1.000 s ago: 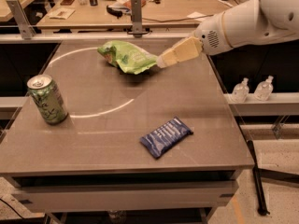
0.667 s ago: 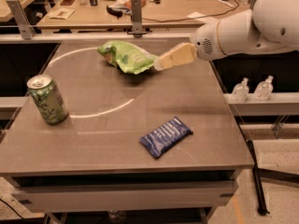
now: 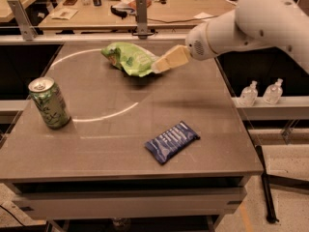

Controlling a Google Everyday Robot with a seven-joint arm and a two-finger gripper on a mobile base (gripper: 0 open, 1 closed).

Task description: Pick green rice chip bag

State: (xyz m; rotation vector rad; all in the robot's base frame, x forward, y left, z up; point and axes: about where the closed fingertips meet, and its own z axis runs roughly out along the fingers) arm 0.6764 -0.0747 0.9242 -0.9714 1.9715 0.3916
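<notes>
The green rice chip bag [image 3: 128,58] is a crumpled light-green foil bag lying at the far middle of the grey table [image 3: 96,144]. My gripper [image 3: 158,66], tan and on a white arm [image 3: 241,23], reaches in from the right. Its tip is above the bag's right end, clear of the table. A dark shadow lies under the bag's right side.
A green drink can [image 3: 48,103] stands upright at the table's left. A flat dark-blue packet [image 3: 171,141] lies near the front right. A white arc is marked on the tabletop. Two small bottles [image 3: 263,92] sit on a ledge to the right. A cluttered desk stands behind.
My gripper has moved a little left and down, from just beside the bag's right end to above it. The bag, can and packet have stayed in place.
</notes>
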